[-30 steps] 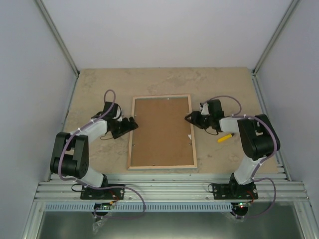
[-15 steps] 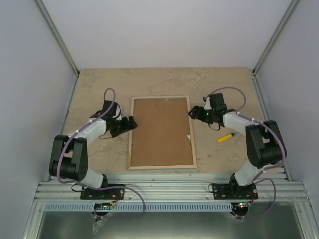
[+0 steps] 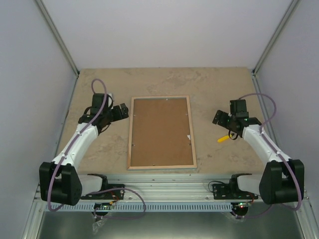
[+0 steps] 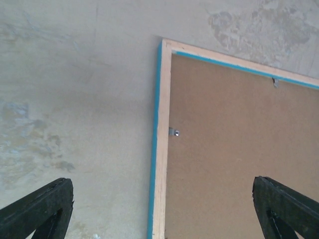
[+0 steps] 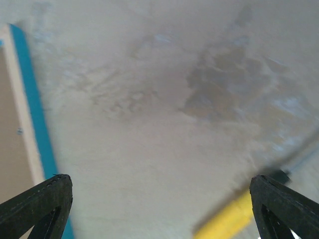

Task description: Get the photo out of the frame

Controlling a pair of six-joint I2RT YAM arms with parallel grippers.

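The frame (image 3: 133, 130) lies face down in the middle of the table, its light wood rim up, with the brown backing board (image 3: 160, 130) filling it. The photo is hidden under that board. My left gripper (image 3: 118, 112) hovers open just off the frame's upper left corner. In the left wrist view the rim with its turquoise edge (image 4: 160, 149) runs up between the spread fingers (image 4: 37, 209), and a metal clip (image 4: 173, 132) sits on the board's edge. My right gripper (image 3: 219, 118) is open to the right of the frame, holding nothing, with the turquoise edge (image 5: 35, 114) at the far left of its view.
A yellow pen-like tool (image 3: 224, 137) lies on the table just below the right gripper and shows blurred by the right finger (image 5: 229, 219). A small white bit (image 3: 190, 137) sits on the frame's right rim. Grey walls enclose the table on three sides.
The right gripper has left the frame's right edge, moved right and opened wide. The left arm has drawn back up and to the left, away from the frame's left edge.
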